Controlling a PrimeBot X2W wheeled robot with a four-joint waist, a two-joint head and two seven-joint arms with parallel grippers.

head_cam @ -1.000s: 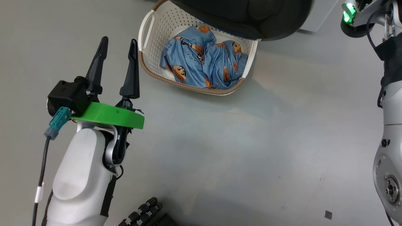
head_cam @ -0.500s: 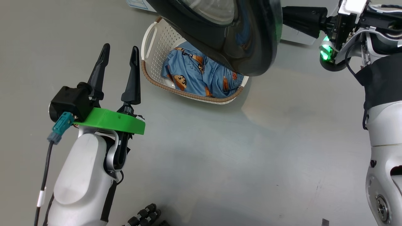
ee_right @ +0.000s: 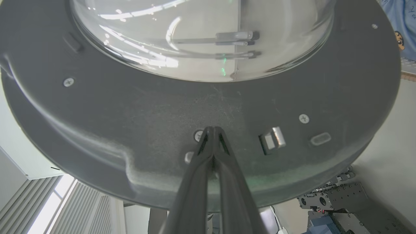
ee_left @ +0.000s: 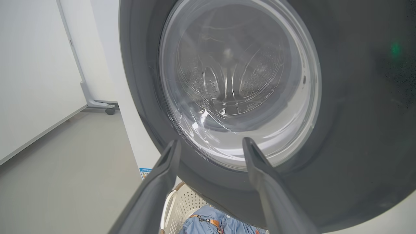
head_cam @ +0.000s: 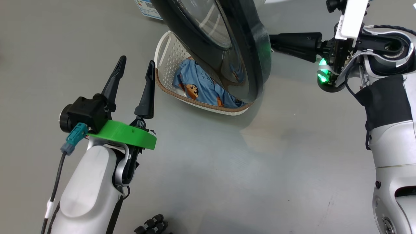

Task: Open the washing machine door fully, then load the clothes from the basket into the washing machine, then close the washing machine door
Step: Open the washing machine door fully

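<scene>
The washing machine door (head_cam: 227,42), black-rimmed with a clear glass bowl, hangs swung out above the basket (head_cam: 167,53) and hides most of it. Light blue clothes (head_cam: 195,86) with cartoon faces lie in the basket. My right gripper (head_cam: 272,41) is shut, its tips against the door's inner face (ee_right: 130,113) beside the latch (ee_right: 272,139); my right gripper (ee_right: 213,130) holds nothing. My left gripper (head_cam: 136,61) stands open and empty left of the basket. In the left wrist view my left gripper (ee_left: 212,142) points at the door glass (ee_left: 237,81), with the washing machine (ee_left: 135,143) behind.
Grey floor (head_cam: 260,162) spreads around the basket. A blue label (head_cam: 148,8) marks the machine's front. A wheeled stand foot (ee_left: 97,105) and a white wall lie left of the machine. A black ribbed part (head_cam: 152,226) shows at the bottom edge.
The head view has shifted. The door has swung further out over the basket and now stands more edge-on. My shut right gripper has come into view against the door's inner side.
</scene>
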